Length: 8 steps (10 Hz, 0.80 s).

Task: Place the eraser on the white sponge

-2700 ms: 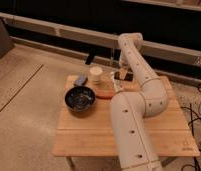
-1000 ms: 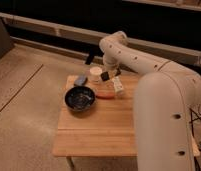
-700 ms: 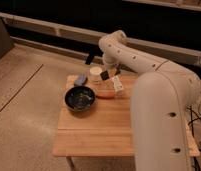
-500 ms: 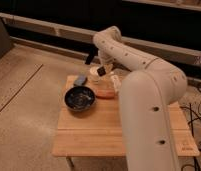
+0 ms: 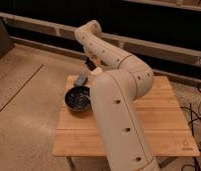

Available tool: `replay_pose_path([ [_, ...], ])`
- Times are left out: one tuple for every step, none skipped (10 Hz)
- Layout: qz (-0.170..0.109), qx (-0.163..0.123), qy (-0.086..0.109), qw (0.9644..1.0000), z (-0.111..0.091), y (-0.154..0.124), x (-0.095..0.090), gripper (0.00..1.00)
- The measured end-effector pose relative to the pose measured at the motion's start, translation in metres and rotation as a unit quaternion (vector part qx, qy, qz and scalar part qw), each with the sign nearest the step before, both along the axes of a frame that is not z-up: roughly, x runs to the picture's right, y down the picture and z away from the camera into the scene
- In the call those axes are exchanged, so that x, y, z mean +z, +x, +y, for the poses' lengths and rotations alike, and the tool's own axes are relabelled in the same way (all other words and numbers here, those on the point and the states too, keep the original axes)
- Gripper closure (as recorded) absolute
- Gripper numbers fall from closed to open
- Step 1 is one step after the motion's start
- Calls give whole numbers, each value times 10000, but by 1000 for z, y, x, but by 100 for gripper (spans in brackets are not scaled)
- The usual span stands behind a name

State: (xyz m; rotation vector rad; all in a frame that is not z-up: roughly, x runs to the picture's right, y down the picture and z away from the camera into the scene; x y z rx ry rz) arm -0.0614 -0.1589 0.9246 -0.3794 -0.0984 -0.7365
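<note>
My gripper [image 5: 89, 63] holds a dark thing at the end of the cream arm [image 5: 119, 85], above the far left corner of the wooden table [image 5: 161, 125]. A small grey-blue block [image 5: 82, 79], possibly the eraser, lies on that corner just below and left of the gripper. A bit of a white thing [image 5: 97, 71] shows right beside the gripper; I cannot tell whether it is the white sponge. The arm hides the middle of the table.
A black bowl [image 5: 78, 98] stands on the table's left side, in front of the grey-blue block. Dark cables [image 5: 196, 112] hang off the right edge. A dark wall with a pale rail [image 5: 159, 45] runs behind the table.
The arm has swung left and nearer the camera and now covers the table's middle. The gripper has moved toward the far left corner. The red thing seen earlier is now hidden.
</note>
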Motion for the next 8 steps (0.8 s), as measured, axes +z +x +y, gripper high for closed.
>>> replay_pose_path([
  [-130,-78,-112,9998,9,-16,5,100],
  [-306,-188,-217,9991,16,-36,10,100],
  [-482,-323,-276,9979,20,-56,13,100],
  [-588,-427,-287,9969,20,-68,14,100],
  [-721,-590,-277,9953,18,-84,14,100],
  [-780,-689,-286,9942,19,-91,14,100],
  [-878,-783,-365,9924,24,-98,18,100],
  [-929,-826,-459,9912,31,-99,22,100],
])
